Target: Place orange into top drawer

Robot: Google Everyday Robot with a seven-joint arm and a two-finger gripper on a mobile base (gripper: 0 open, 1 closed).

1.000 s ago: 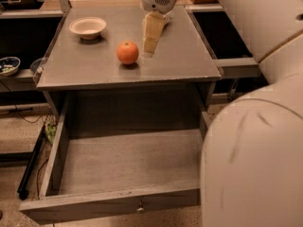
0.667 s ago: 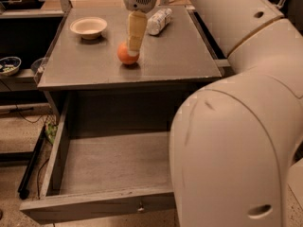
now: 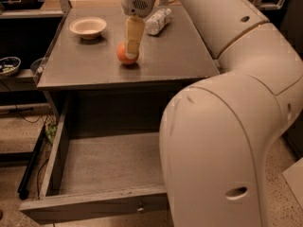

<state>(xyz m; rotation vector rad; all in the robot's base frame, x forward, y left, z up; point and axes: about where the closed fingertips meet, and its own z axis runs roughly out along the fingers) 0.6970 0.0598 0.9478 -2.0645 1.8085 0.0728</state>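
Speckled floor point(image 3: 16, 131), dim room | top drawer point(image 3: 94, 207) open under table point(image 3: 184, 60) front edge | orange point(image 3: 123, 56) mid-table | gripper point(image 3: 133, 44) over it, grip cannot be told | bowl point(image 3: 88, 26) back-left corner | plastic bottle point(image 3: 157, 21) near back edge

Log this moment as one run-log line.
gripper: over orange | orange: on tabletop | top drawer: open, orange not inside

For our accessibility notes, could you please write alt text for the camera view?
The robot's gripper is over the orange on a grey tabletop, above the top drawer, which is pulled open. A cream bowl and a clear bottle sit farther back; the white arm fills the right foreground.
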